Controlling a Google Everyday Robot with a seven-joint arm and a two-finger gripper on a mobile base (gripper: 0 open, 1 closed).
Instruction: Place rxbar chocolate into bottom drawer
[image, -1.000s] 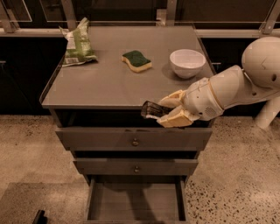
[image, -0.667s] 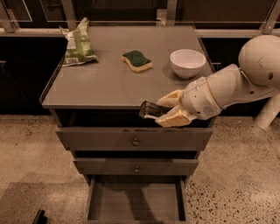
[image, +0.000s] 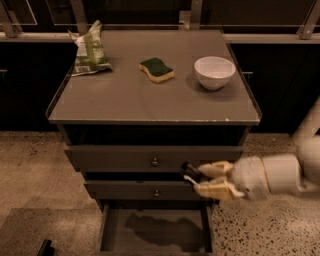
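My gripper (image: 196, 177) sits in front of the cabinet's drawer fronts, at the right, above the open bottom drawer (image: 152, 231). Its cream fingers (image: 214, 169) are shut on the rxbar chocolate (image: 189, 168), a small dark bar of which only the left end shows between them. The bottom drawer is pulled out; its flat grey floor carries only the arm's shadow. The two upper drawers with round knobs (image: 155, 162) are closed.
On the cabinet top (image: 125, 100) lie a green chip bag (image: 89, 52) at back left, a green-and-yellow sponge (image: 157, 69) in the middle and a white bowl (image: 214, 71) at back right. The floor is speckled terrazzo (image: 30, 170). Dark cabinets stand behind.
The gripper with the bar has come down from the cabinet top's front edge to the level of the drawer fronts, above the open bottom drawer.
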